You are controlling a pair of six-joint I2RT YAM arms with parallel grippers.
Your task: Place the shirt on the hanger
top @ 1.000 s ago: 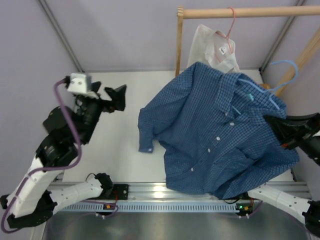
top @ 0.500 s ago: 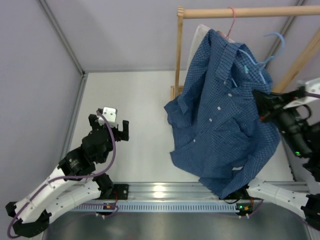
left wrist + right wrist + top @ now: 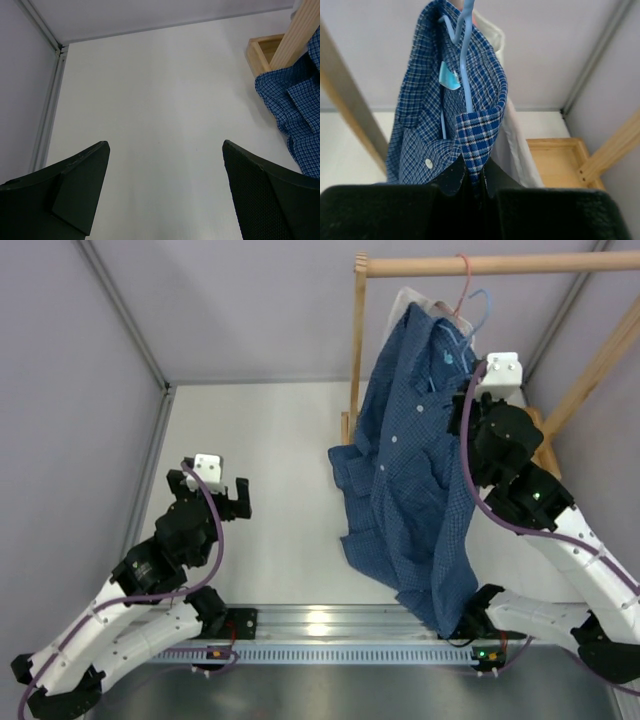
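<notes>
Two questions, Mira: where is the shirt, and what do the grippers do?

Tom, on my screens the shirt [image 3: 415,460] hangs at the far right of the bench [image 3: 270,440], in front of the wooden rack [image 3: 357,340]. The hanger [image 3: 465,65] sits inside its collar, with the hook up near the rod [image 3: 480,265]; if it touches the rod I cannot tell. My right gripper [image 3: 474,182] is clenched on the collar tip of the shirt. If the wire is pinched too, I cannot see. My left gripper [image 3: 165,150] is released, fingers wide apart, above bare bench, well apart from the shirt.

And the room around?

The bench is white and matt. Lower folds of the shirt lie on it just beside the foot [image 3: 262,50] of the rack. Behind the shirt a white shirt [image 3: 507,130] hangs with a pink hanger [image 3: 462,285] on the rod. Pale grey-lilac walls [image 3: 250,300] close the bench at the back and the left, with metal strips in the corners. An aluminium rail [image 3: 350,625] runs along the near edge, by the arm bases.
</notes>
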